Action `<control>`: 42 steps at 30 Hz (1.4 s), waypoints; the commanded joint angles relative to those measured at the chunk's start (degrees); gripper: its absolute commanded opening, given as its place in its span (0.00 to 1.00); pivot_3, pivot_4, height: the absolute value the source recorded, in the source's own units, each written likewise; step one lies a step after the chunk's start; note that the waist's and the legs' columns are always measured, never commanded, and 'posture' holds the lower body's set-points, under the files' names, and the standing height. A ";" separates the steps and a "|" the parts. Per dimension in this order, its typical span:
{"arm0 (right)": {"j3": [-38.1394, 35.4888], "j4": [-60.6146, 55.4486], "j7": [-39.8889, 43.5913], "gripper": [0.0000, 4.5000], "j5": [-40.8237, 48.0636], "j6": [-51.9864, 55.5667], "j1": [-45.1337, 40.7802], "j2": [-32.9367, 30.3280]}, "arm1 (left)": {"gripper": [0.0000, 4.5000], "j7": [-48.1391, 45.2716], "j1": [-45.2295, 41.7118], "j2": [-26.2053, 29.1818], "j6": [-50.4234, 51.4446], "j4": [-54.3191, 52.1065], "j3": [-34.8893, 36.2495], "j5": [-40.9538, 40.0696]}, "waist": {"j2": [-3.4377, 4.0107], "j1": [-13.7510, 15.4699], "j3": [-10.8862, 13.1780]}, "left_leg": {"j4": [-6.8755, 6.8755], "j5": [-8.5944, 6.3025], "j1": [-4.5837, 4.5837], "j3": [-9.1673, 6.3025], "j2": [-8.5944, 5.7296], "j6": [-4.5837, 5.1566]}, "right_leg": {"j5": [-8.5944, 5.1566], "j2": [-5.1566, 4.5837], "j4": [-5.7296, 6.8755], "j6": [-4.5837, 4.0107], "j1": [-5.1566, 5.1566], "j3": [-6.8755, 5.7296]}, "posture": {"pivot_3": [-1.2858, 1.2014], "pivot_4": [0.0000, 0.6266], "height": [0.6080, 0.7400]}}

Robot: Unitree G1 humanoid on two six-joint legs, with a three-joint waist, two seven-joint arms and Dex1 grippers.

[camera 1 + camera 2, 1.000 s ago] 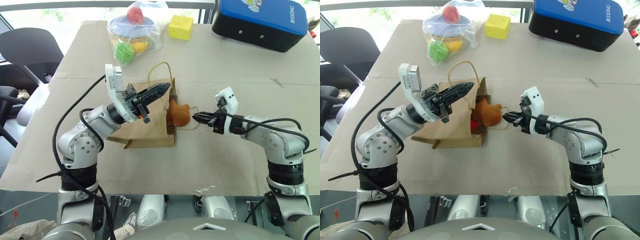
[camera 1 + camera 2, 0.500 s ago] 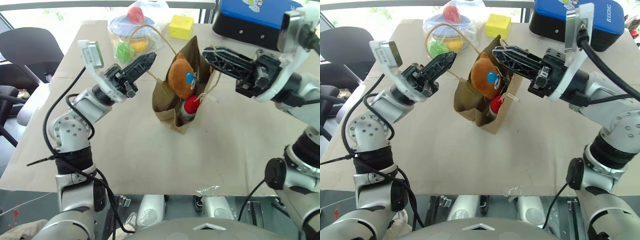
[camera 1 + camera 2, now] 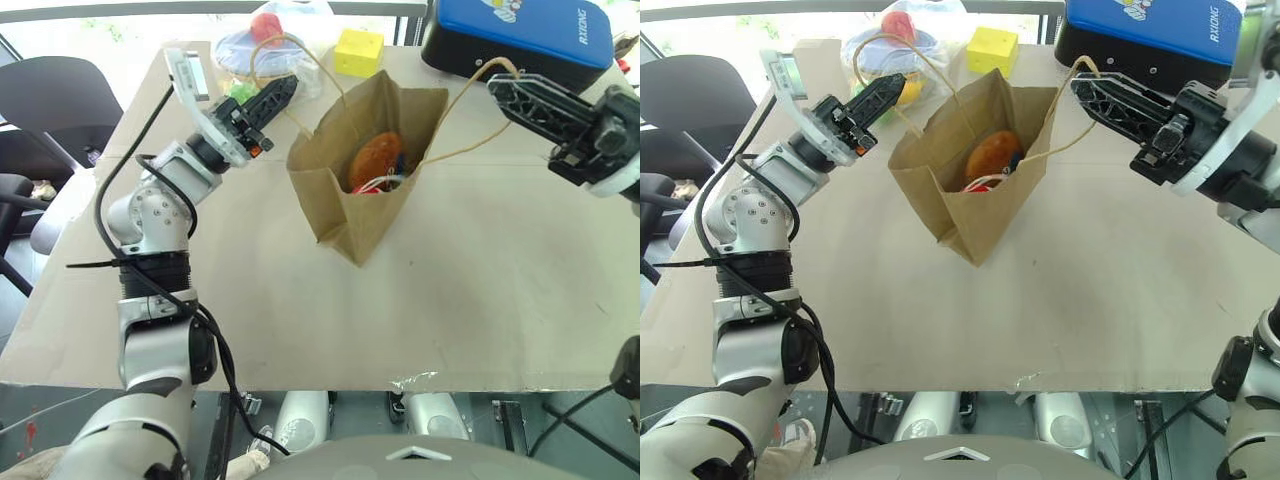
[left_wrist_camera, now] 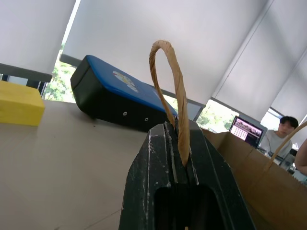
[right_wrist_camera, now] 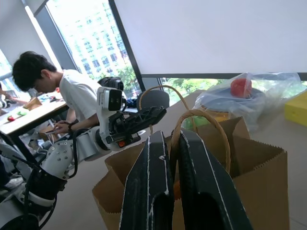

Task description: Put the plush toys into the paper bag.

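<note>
- Brown kraft paper bag upright on counter; orange-brown plush toy and white red-ended plush toy inside.
- Left hand and right hand each clamped on a twisted-cord handle.
- Packing looks done; next: settle bag, release handles.

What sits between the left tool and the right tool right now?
In the left eye view, the paper bag hangs open between the left tool and right tool, each pinching a handle; the plush toys are inside.
</note>
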 commanded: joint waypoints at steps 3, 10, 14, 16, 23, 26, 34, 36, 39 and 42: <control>4.91 -4.05 -2.53 0.03 1.62 -5.64 3.28 0.37 | 0.00 -6.08 -2.42 0.78 -0.28 0.39 -4.34 3.88 | -0.05 0.08 -0.03 | 0.00 0.00 0.00 -0.01 0.01 0.00 | -0.01 -0.02 -0.01 0.01 0.01 0.00 | 0.52 0.24 1.00; 7.57 -8.09 -5.14 0.03 5.18 -9.95 5.68 -1.99 | 0.00 -20.83 -12.82 1.39 -14.98 16.94 -12.81 17.33 | -0.03 0.71 0.03 | 0.02 0.00 -0.08 -0.06 -0.04 0.01 | -0.01 -0.01 -0.04 0.02 0.00 -0.06 | 0.52 0.24 1.00; 10.56 -10.00 -3.98 0.03 1.04 -10.13 7.00 -4.55 | 0.00 -27.49 -18.69 -0.03 -26.86 31.15 -16.29 25.30 | -0.02 0.71 0.04 | 0.01 -0.01 -0.07 0.02 -0.10 0.03 | -0.02 0.04 -0.07 0.02 0.00 0.01 | 0.52 0.24 1.00; 10.92 -10.67 -3.01 0.11 -0.70 -10.07 8.41 -5.53 | 0.12 -30.31 -20.55 -0.57 -28.41 34.65 -16.16 25.96 | -0.02 0.34 0.04 | 0.01 -0.02 -0.07 0.04 -0.07 0.04 | -0.02 0.03 -0.08 0.02 -0.01 0.03 | 0.52 0.24 1.00; 1.02 -17.03 4.03 0.52 -1.08 -8.81 20.81 -15.46 | 0.76 -38.55 -21.23 2.38 -25.98 36.10 -13.15 25.71 | -0.04 0.32 0.05 | 0.13 -0.07 -0.53 -0.09 -0.02 0.13 | -0.05 0.04 -0.08 0.05 -0.34 -0.04 | 0.52 0.24 1.00; -7.23 -16.76 7.63 0.52 3.21 -9.70 26.13 -18.05 | 0.99 -41.09 -18.43 5.75 -20.04 31.30 -11.28 23.56 | -0.05 -0.06 0.06 | 0.36 -0.14 -0.76 -0.17 0.02 0.25 | -0.05 0.06 -0.05 0.07 -0.46 -0.12 | 0.52 0.24 1.00; -16.81 -14.44 9.01 0.52 10.89 -11.66 32.71 -20.13 | 0.99 -38.83 2.06 12.92 1.41 1.10 -5.29 11.84 | -0.05 0.19 0.05 | 0.50 -0.15 -0.71 -0.19 0.07 0.26 | -0.04 -0.09 0.05 0.08 -0.39 -0.08 | 0.52 0.24 1.00; -18.35 -15.98 14.16 0.40 2.72 -6.10 39.24 -22.52 | 1.00 -35.07 8.09 12.89 5.41 -7.41 -3.25 8.50 | -0.05 0.46 0.04 | 0.50 -0.14 -0.72 -0.23 0.04 0.25 | -0.05 -0.24 0.03 0.08 -0.37 -0.03 | 0.52 0.24 1.00; -15.14 -19.23 21.46 0.13 -6.69 -5.02 45.69 -23.27 | 1.00 -29.43 14.78 11.58 8.68 -17.61 -1.50 4.89 | -0.09 1.16 0.02 | 0.59 -0.14 -0.78 -0.31 0.03 0.25 | -0.05 -0.33 -0.01 0.09 -0.33 -0.08 | 0.52 0.24 1.00; -2.22 -21.85 23.85 0.00 -17.26 -9.80 43.66 -20.19 | 1.00 -26.60 20.16 11.02 8.66 -24.35 -2.47 4.25 | -0.11 1.27 0.01 | 0.63 -0.15 -0.63 -0.25 -0.01 0.25 | -0.03 -0.23 0.05 0.12 -0.25 -0.05 | 0.52 0.24 1.00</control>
